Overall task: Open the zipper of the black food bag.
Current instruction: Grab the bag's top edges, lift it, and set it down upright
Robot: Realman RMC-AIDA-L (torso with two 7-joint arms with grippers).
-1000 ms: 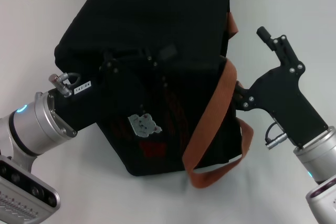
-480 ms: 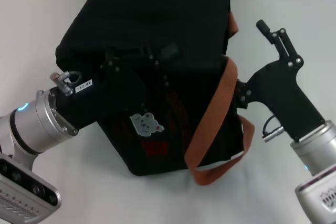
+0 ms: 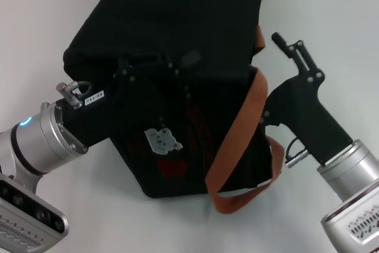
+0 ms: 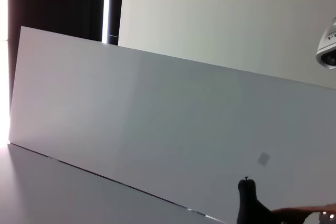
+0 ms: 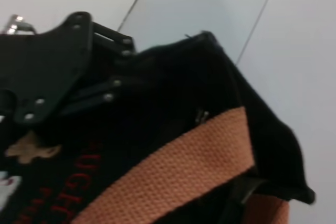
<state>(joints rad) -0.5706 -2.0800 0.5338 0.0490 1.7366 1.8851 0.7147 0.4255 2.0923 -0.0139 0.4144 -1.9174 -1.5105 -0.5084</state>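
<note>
While the left gripper [image 3: 155, 70] lies pressed against the upper front of the black food bag [image 3: 177, 34], its black fingers merge with the fabric, but they are closed on it. The right gripper [image 3: 269, 111] sits beside the bag's right edge at an orange-brown strap [image 3: 240, 131], one finger raised free, its jaws wide open. The bag rests on a white table [image 3: 35, 39], bear patch [image 3: 162, 140] forward.

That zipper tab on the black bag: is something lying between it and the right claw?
Yes. The orange-brown strap runs across the black food bag on the side facing the right gripper. In the right wrist view, a small silver bit, probably the zipper's pull tab, shows just above that strap. The left gripper rests against the bag's front.
</note>
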